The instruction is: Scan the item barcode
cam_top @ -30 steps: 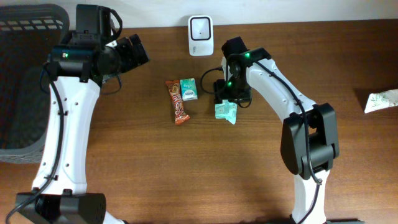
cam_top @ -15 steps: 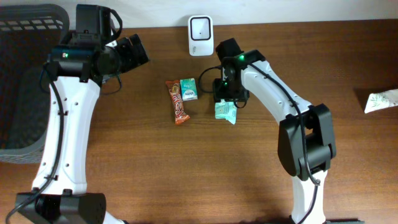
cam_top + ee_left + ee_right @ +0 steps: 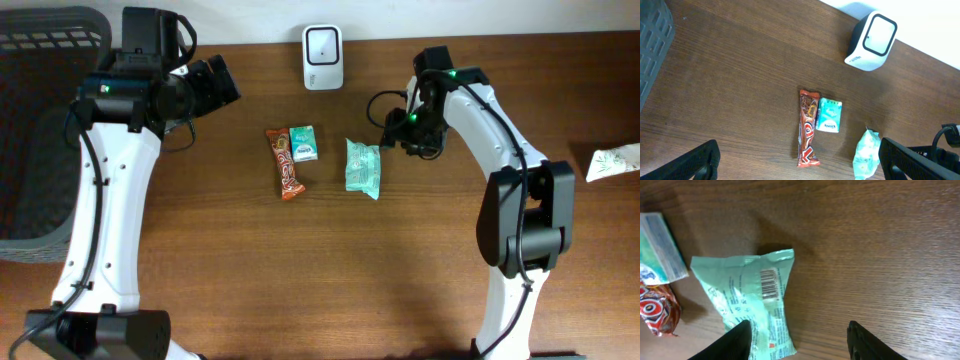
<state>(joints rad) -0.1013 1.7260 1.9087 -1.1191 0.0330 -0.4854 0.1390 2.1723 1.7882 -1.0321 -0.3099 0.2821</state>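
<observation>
- The mint-green crinkly plastic pouch point(image 3: 362, 167) lies flat on the brown wooden bench point(image 3: 200, 280). It sits on the robot's side of the white box-shaped barcode scanner point(image 3: 323, 44) and slightly to its right, with its barcode point(image 3: 769, 283) facing up.
- The right end effector point(image 3: 393, 127) hangs just right of the pouch, a little nearer the scanner, with its fingers partly apart and holding nothing. Closing from this offset might pinch only the crimped edge, and the slick film could slip out on the lift.
- With the code facing up, carrying the pouch across unturned would likely point the code away from the scanner's window. A finger over the bars would also block the read.
- 2 neighbours, a red-and-brown candy bar point(image 3: 288, 164) and a small teal packet point(image 3: 303, 143), lie just left of the pouch and below the scanner. A sweeping approach could push the pouch into them.
- The left end effector point(image 3: 218, 82) waits left of the scanner, spread wide and empty. The arms could collide if both head for the scanner.
</observation>
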